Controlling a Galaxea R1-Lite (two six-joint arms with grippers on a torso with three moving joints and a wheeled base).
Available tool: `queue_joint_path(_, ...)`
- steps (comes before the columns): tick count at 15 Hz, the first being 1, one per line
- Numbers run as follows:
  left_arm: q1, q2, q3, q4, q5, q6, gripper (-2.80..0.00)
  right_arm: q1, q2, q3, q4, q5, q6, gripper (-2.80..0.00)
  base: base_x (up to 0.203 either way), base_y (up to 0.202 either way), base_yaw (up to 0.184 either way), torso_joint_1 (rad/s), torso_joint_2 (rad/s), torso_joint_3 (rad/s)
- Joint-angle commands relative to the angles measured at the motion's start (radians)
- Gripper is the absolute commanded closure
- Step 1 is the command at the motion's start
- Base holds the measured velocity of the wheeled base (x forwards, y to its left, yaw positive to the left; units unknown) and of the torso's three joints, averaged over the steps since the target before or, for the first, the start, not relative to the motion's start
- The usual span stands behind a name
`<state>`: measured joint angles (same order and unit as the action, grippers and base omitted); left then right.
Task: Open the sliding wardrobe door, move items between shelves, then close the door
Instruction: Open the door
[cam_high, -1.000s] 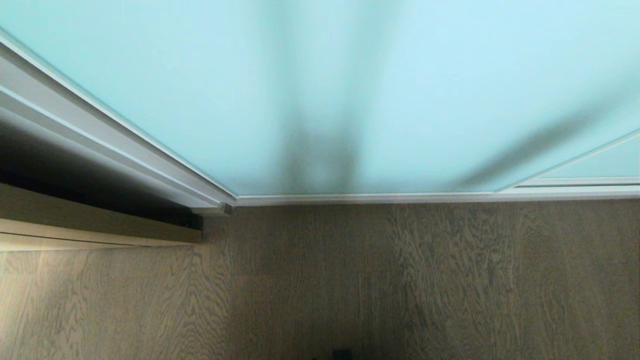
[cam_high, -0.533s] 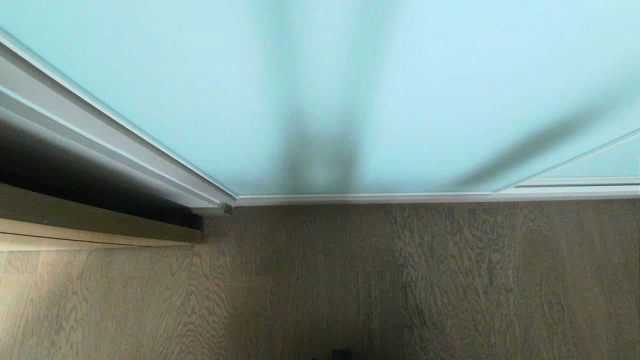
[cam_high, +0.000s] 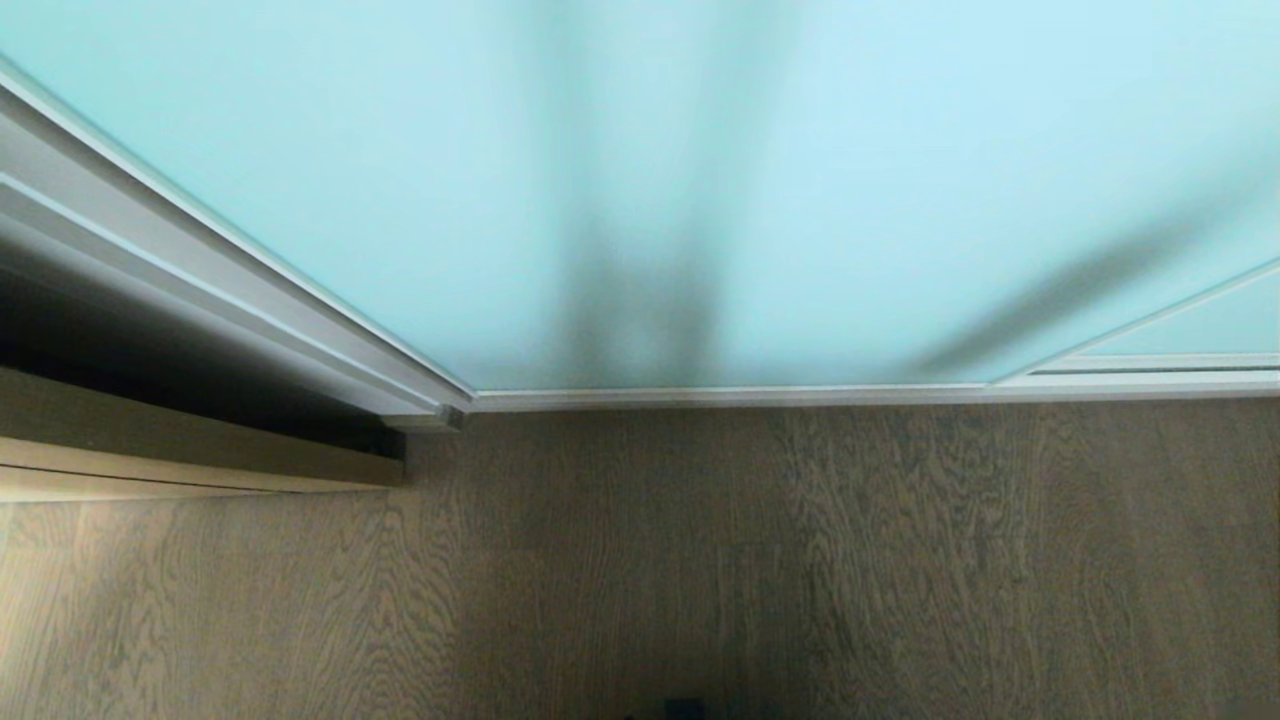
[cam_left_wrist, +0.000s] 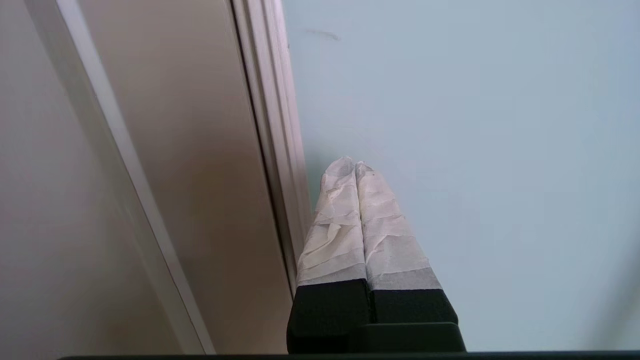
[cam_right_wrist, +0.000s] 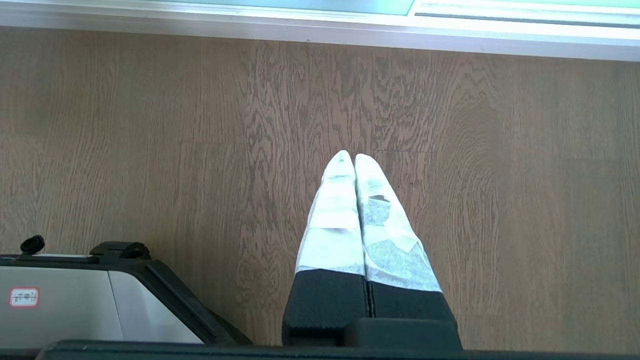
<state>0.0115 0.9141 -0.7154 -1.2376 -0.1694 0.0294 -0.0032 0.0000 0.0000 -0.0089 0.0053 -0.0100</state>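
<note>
1. Head view: the sliding wardrobe door (cam_high: 800, 180) stands closed against its frame, above the wood floor (cam_high: 700, 560); nothing has shifted, no arm shows.
2. Left wrist view: left gripper (cam_left_wrist: 354, 162) — fingers pressed together, empty — points near the door's edge, probably to push it.
3. Right wrist view: right gripper (cam_right_wrist: 354, 155), pinched empty, hangs parked over the floor.

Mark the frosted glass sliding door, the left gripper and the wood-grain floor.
Frosted pale blue-green glass sliding door (cam_high: 900, 180): head view, on the bare glass panel.
Left gripper with white-taped fingers (cam_left_wrist: 355, 165): left wrist view, at the shut fingertips beside the door's frame.
Brown wood-grain floor (cam_high: 800, 560): head view, on bare boards.
</note>
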Motion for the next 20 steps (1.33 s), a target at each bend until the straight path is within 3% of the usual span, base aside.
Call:
queue_joint_path(1,0.001,0.005,-0.019,0.034,0.005,-0.003,0.0,0.0,0.002,0.0,0.0,0.001,-0.001,0.0,0.0,0.0,0.0,0.0,0.0,0.0)
queue_joint_path(7,0.0,-0.083,-0.038,0.393,0.07,-0.017,0.0,0.0,0.002,0.0,0.0,0.001,-0.001,0.0,0.0,0.0,0.0,0.0,0.0,0.0)
queue_joint_path(12,0.001,-0.144,-0.127,0.809,0.077,-0.012,0.0,0.0,0.002,0.0,0.0,0.001,-0.001,0.0,0.0,0.0,0.0,0.0,0.0,0.0)
queue_joint_path(17,0.002,-0.138,-0.15,0.948,0.075,0.011,0.0,0.0,0.002,0.0,0.0,0.001,-0.001,0.0,0.0,0.0,0.0,0.0,0.0,0.0)
queue_joint_path(20,0.002,-0.063,-0.164,0.948,0.078,0.084,0.0,0.0,0.002,0.0,0.0,0.001,-0.001,0.0,0.0,0.0,0.0,0.0,0.0,0.0)
